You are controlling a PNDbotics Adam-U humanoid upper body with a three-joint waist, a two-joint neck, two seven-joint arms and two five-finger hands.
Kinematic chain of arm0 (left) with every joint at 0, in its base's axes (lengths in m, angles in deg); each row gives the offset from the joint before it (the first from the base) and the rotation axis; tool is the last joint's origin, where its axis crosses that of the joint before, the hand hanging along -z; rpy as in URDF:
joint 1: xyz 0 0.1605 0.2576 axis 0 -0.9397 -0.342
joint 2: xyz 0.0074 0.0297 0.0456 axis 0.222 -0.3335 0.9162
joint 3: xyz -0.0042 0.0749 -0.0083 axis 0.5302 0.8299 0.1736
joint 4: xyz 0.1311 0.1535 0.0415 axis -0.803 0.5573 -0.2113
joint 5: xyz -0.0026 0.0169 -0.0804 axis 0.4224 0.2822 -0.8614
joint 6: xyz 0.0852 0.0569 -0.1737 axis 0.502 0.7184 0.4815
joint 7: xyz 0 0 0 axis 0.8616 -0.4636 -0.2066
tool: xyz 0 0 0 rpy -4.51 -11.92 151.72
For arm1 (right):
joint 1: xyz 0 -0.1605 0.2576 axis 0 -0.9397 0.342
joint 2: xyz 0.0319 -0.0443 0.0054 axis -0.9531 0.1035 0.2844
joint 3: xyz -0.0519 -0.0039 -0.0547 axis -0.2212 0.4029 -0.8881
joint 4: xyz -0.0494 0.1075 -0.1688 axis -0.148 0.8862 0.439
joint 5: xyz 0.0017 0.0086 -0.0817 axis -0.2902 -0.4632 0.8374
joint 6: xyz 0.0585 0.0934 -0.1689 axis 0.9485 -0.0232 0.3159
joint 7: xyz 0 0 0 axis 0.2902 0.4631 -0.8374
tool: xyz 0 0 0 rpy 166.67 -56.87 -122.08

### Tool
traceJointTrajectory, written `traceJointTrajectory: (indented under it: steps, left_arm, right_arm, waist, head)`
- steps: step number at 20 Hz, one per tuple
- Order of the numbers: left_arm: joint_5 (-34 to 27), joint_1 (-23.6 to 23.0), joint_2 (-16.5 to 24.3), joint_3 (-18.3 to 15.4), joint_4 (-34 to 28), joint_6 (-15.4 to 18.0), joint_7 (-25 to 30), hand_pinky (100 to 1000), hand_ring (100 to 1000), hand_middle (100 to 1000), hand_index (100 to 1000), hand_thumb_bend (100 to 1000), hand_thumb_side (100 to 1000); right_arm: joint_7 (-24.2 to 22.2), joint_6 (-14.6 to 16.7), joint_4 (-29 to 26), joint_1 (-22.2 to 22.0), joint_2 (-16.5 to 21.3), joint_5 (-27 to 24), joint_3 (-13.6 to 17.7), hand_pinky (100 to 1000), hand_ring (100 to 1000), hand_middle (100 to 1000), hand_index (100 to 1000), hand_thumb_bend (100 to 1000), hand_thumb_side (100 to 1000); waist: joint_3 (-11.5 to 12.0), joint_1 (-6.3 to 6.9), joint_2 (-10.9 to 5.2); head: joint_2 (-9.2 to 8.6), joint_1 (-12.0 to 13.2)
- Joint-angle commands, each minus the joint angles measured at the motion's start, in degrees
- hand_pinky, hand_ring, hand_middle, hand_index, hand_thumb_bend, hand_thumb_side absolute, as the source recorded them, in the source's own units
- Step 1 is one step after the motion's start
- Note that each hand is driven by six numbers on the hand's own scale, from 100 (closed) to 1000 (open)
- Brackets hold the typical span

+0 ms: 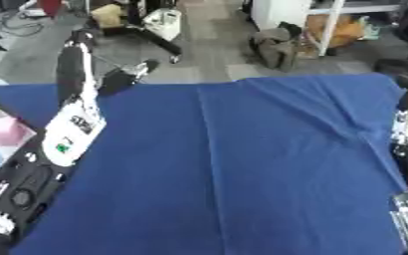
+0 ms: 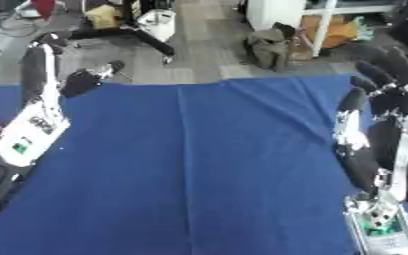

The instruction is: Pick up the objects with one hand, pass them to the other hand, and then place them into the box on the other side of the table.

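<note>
Left arm runs up along the left edge, its hand (image 1: 120,77) dark at the blue table (image 1: 242,164)'s far edge, can't tell its fingers. A pink and light-blue thing (image 1: 3,132) lies far left; right hand (image 2: 386,129) stands upright with fingers curved, apart, holding nothing.

We count two robot hands: the left hand (image 1: 120,75) and the right hand (image 2: 383,124); one blue tablecloth (image 1: 234,169); one pink item (image 1: 5,130).
</note>
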Motion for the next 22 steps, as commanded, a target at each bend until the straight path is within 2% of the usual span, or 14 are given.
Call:
traceJointTrajectory:
  steps: [1,3,5,10,13,18,20,22]
  left_arm:
    - [-1.32,-0.94,-3.60,1.72,-5.55,2.84,-1.88,680,697,653,773,1000,587]
    - [-1.64,-2.78,-6.58,2.61,-8.53,4.68,-1.28,678,695,652,771,990,594]
    - [-2.93,-4.87,-9.41,2.96,-11.37,6.42,0.13,672,687,646,765,985,606]
    - [-7.47,-11.65,-16.13,4.86,-18.96,11.09,4.70,648,657,625,746,976,621]
    - [-10.48,-16.37,-16.12,5.72,-23.86,14.11,7.71,638,642,614,738,971,637]
    - [-15.36,-22.28,-13.60,6.43,-31.79,18.95,12.59,632,633,606,731,960,649]
    - [-17.29,-23.91,-12.54,6.56,-34.94,19.08,14.53,631,629,603,730,959,653]
    - [-19.17,-25.19,-11.63,6.55,-37.72,17.72,16.40,627,623,596,726,954,660]
  right_arm:
    - [-2.83,-0.98,-1.82,-0.34,2.74,-1.52,0.75,764,831,836,918,100,470]
    - [-4.67,-2.10,-1.97,-1.47,3.90,-2.00,1.41,758,831,833,918,100,504]
    - [-6.41,-3.52,-1.95,-2.53,5.27,-2.78,1.97,751,831,830,914,100,470]
    - [-11.08,-6.81,-1.90,-3.60,7.49,-5.51,3.66,746,828,822,918,100,470]
    - [-14.10,-7.51,-1.99,-4.24,7.09,-6.62,4.73,744,823,813,917,100,470]
    - [-18.44,-7.56,-1.79,-5.31,6.02,-7.69,5.66,741,819,806,924,100,470]
    - [-19.29,-7.49,-1.71,-5.72,5.84,-7.88,5.77,741,818,804,925,100,470]
    - [-19.92,-7.37,-1.64,-6.14,5.65,-7.94,5.73,740,816,799,926,100,470]
  waist:
    - [-0.61,0.08,-1.79]
    - [-0.91,0.44,-2.86]
    - [-0.68,0.95,-3.64]
    - [1.07,2.14,-4.01]
    - [1.78,2.26,-3.86]
    - [2.57,1.71,-3.35]
    - [2.92,1.33,-3.14]
    - [3.36,0.75,-2.99]
  head:
    - [1.32,-0.84]
    - [2.75,-1.81]
    - [3.64,-2.99]
    - [3.92,-4.74]
    - [3.93,-5.23]
    - [3.93,-5.61]
    - [3.93,-5.66]
    - [3.93,-5.84]
